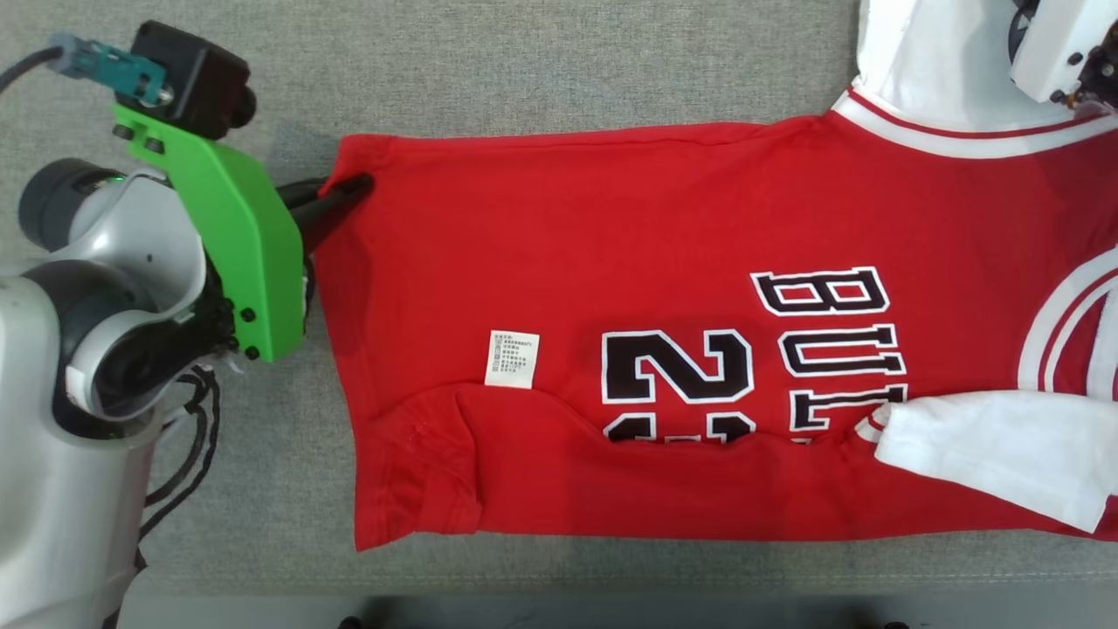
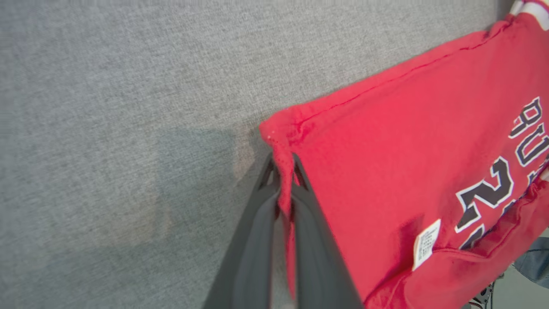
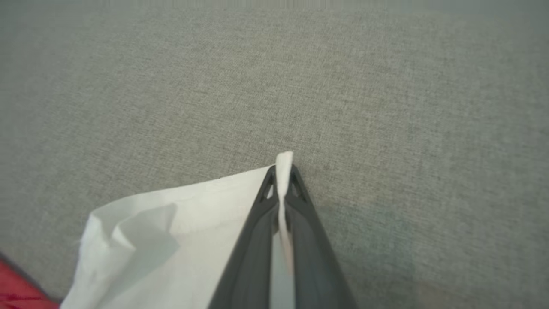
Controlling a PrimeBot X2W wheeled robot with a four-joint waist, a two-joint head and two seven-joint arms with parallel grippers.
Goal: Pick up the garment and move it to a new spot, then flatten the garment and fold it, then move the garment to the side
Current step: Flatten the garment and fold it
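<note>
1 garment [image 1: 568, 227], left gripper [image 2: 284, 168], right gripper [image 3: 283, 172]

Open grey surface [image 1: 568, 61] beyond garment [image 1: 568, 218]; left arm [image 1: 113, 253] crowds hem side.

left pincer [image 2: 283, 167], right pincer [image 3: 283, 172], both pinched closed

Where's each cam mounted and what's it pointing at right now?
Head: on the head, facing down at the red jersey on grey fabric; left arm and left gripper at left.
Left wrist: looks along the left gripper, shut on the jersey's corner.
Right wrist: looks along the right gripper, shut on the white sleeve.
Shared: head and left wrist both show the care label.
</note>
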